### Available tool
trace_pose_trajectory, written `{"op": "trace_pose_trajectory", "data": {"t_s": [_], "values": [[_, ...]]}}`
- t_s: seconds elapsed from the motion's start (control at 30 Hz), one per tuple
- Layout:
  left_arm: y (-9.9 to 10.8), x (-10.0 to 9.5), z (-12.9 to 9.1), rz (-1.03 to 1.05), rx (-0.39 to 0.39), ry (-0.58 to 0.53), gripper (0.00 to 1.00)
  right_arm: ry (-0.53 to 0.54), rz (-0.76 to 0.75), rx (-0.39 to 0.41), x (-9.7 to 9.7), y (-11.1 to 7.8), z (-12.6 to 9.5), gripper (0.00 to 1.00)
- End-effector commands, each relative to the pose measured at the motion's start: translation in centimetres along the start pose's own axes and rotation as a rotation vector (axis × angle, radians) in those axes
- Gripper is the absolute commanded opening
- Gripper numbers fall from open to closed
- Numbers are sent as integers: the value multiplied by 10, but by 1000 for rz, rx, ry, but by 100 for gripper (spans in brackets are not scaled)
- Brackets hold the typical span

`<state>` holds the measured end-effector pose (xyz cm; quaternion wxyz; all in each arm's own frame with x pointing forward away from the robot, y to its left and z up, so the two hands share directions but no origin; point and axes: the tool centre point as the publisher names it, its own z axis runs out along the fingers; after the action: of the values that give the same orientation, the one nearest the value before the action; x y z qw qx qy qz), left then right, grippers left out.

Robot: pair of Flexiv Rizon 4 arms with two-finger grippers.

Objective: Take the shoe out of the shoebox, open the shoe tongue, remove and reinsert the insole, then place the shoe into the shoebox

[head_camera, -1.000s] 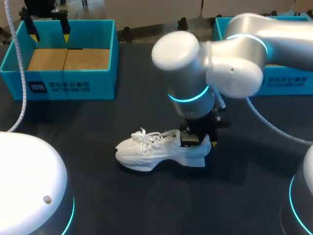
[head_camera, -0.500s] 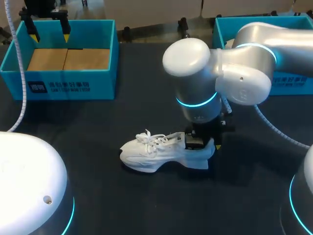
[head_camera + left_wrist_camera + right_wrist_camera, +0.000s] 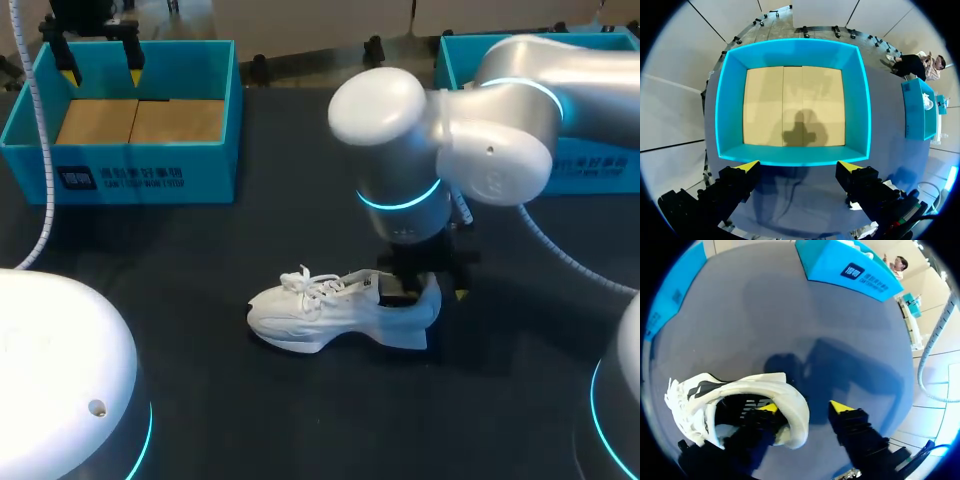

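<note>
Your one white shoe [image 3: 320,315] [image 3: 740,384] stands on its sole on the desk [image 3: 300,420], with its heel under the right end effector [image 3: 428,290] [image 3: 805,407]. One finger sits inside the shoe's opening and the other outside, just clear of the heel. The fingers straddle the collar, parted, gripping nothing.

You have two blue boxes: the left shoebox [image 3: 150,175] [image 3: 792,155] beyond the shoe's toe side and the right shoebox [image 3: 600,165] beyond its heel side.

The right arm's wrist points down at a slight tilt over the heel. The left end effector [image 3: 100,60] [image 3: 797,167] hangs spread and empty above the left shoebox, well apart from the shoe.
</note>
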<state>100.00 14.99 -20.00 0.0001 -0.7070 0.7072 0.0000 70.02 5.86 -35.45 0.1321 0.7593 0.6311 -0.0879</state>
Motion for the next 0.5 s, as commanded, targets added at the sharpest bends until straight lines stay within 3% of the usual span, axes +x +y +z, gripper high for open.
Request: {"op": "trace_pose_trajectory", "data": {"t_s": [0.03, 0.23, 0.5], "values": [[0, 0, 0, 0, 0, 0, 100, -13, -15, -27, -5, -2, -22, 77], [0, 0, 0, 0, 0, 0, 100, 15, -96, -72, -11, -1, -47, 100], [0, 0, 0, 0, 0, 0, 100, 165, -458, -247, -5, 6, -82, 100]]}}
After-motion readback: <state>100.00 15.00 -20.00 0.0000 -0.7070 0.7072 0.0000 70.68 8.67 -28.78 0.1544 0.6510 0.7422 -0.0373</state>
